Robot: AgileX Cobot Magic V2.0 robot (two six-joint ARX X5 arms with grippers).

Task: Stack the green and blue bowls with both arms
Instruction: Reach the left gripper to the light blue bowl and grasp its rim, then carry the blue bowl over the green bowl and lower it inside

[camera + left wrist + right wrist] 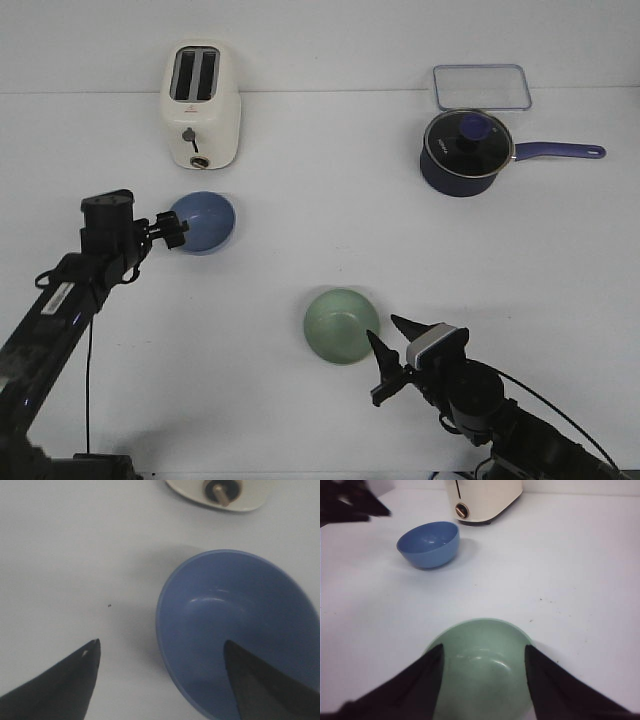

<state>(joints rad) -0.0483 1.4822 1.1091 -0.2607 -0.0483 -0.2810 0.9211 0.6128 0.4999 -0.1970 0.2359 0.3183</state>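
Note:
The light blue bowl (205,222) stands upright on the white table, in front of the toaster. My left gripper (172,230) is open at its left rim. In the left wrist view the gripper (161,644) straddles the rim of the blue bowl (240,625), one finger over the inside and one outside. The pale green bowl (342,325) stands near the table's front middle. My right gripper (385,333) is open beside its right edge. In the right wrist view its (483,647) fingertips sit at either side of the green bowl (485,680). The blue bowl (429,542) shows beyond.
A cream toaster (200,105) stands at the back left, close behind the blue bowl. A dark navy lidded saucepan (465,150) with a long handle sits at the back right. A clear lidded container (481,86) lies behind it.

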